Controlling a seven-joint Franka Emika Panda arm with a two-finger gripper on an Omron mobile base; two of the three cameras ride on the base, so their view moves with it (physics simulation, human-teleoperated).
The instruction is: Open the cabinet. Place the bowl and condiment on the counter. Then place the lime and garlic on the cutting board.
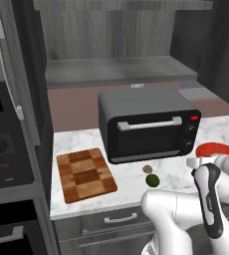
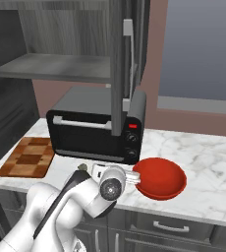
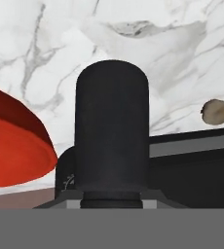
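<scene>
The dark condiment (image 3: 112,131) stands between my jaws, close in front of the hand camera, and my gripper is shut on it. My gripper (image 1: 196,162) hangs low over the white marble counter (image 1: 131,191), just left of the red bowl (image 1: 217,149), which rests on the counter (image 2: 208,162) in front of the toaster oven's right end. The lime (image 1: 153,180) and the beige garlic (image 1: 147,169) lie side by side on the marble, left of my hand. Further left lies the chequered cutting board (image 1: 85,174), bare. The cabinet door (image 2: 120,64) stands swung open, showing a bare shelf (image 1: 116,69).
A black toaster oven (image 1: 146,124) stands at the back of the counter, right behind my hand. A wall oven with dials (image 1: 2,144) closes off the left side. Grey drawers (image 2: 169,226) run under the counter edge. The open door hangs over the toaster oven.
</scene>
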